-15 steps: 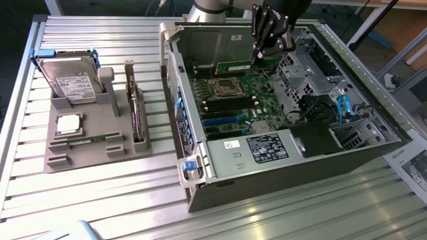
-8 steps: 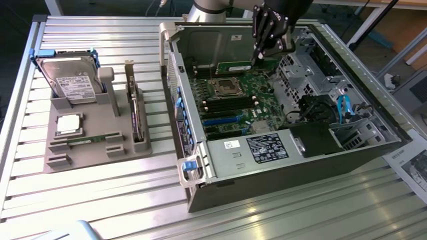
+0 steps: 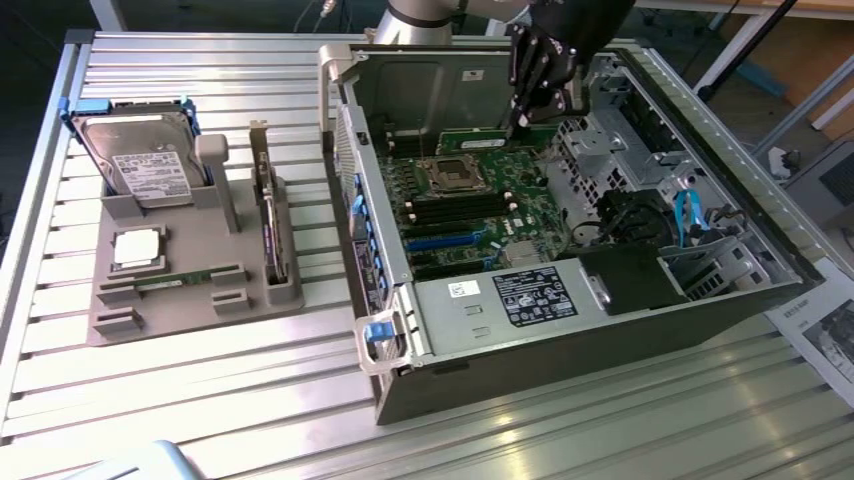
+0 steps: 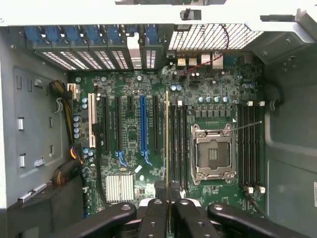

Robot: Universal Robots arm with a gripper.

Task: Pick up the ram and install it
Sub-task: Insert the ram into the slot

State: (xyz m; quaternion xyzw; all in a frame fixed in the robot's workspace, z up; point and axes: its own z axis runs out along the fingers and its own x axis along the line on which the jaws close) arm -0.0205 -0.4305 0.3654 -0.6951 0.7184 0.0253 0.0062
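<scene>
Ribbed aluminium bench (image 3: 200, 400), hard glare off the slats. An open case (image 3: 574, 330) lies on its side toward the bench's edge on the exterior view's right. A grey moulded tray (image 3: 160, 320) carrying a drive (image 3: 147, 160) sits toward the opposite edge.

Fingers (image 4: 153, 218): black and closed tight on the ram (image 4: 167, 148), pinching its flat faces near one end. In the wrist view I see the stick edge-on, a thin pale line running out from the grip over the green board (image 4: 129, 148). In the exterior view it reads as a narrow green strip (image 3: 474, 132) inside the case, near its far wall.

Position: the ram runs parallel to the long black slots (image 4: 179, 144) and sits just beside the bank next to the socket (image 4: 213, 153). I cannot tell whether its lower edge touches anything.

Notes on the step, my judgement:
- Line the edge up dead over one slot before pressing; parallel looks good, sideways offset needs checking.
- The grip is at one end, so the far end may rock; press straight and evenly.
- White latches at the slot ends should stand open.
- Keep clear of the socket, whose bright metal frame is open.

Materials: the stick is a rigid thin laminate, stiff along its length but easily twisted. The slots are hard plastic and the case is bare sheet steel.
</scene>
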